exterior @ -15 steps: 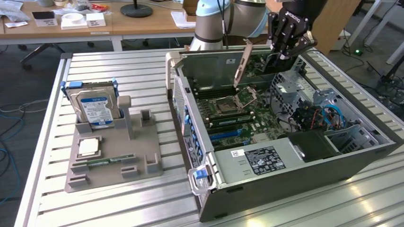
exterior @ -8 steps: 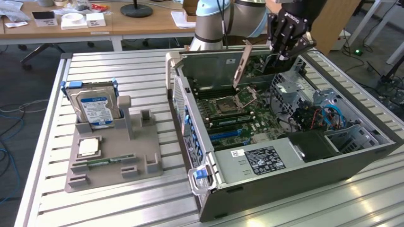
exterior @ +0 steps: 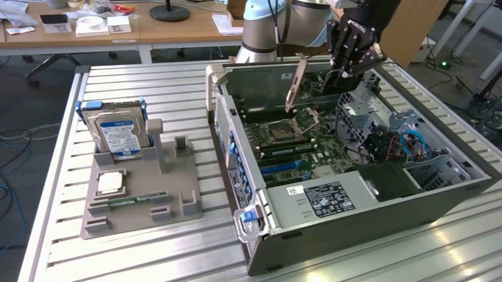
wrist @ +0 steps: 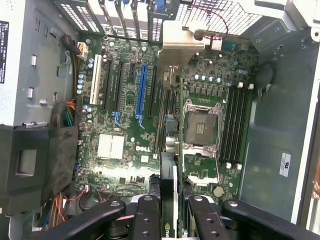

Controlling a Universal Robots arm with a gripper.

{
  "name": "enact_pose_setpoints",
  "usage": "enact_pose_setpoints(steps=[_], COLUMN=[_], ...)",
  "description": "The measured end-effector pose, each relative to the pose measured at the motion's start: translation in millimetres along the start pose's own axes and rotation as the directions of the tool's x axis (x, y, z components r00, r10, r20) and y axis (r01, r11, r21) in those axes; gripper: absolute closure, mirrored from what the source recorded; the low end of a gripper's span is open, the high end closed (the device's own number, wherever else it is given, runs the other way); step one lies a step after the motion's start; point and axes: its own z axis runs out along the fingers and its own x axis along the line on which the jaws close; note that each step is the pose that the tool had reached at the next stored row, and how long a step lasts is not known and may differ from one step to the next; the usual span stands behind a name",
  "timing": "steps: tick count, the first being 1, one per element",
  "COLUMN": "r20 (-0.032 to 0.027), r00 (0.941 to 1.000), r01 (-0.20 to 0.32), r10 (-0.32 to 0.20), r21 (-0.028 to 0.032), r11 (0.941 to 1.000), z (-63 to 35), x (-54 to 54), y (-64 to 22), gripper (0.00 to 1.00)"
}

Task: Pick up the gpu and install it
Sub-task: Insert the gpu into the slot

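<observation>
Black gpu (wrist: 169, 192) over green motherboard (wrist: 129, 120), blue slot (wrist: 141, 90).

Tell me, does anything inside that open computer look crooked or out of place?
Yes: the gpu hangs edge-down above the motherboard, clamped in the gripper and seated in no slot. Its silver bracket leans rather than standing upright. Nothing looks spilled or broken.

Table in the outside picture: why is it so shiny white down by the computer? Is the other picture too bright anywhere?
Exterior view: light bounces off the metal table, leaving a pale glare patch beside the computer case. Wrist view: one corner of the case frame is washed out white, while the gpu between the jaws looks dark.
</observation>
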Motion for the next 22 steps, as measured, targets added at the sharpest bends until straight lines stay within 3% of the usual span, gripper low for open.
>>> enact_pose_setpoints(steps=[15, 22], r20=[-0.0008, -0.0008], r00=[1.0, 1.0], r01=[0.0, 0.0], r10=[0.0, 0.0], r21=[0.0008, 0.0014], r11=[1.0, 1.0], z=[3.0, 12.2], x=[-3.2, -4.5], y=[12.7, 15.3], gripper=[0.74, 0.74])
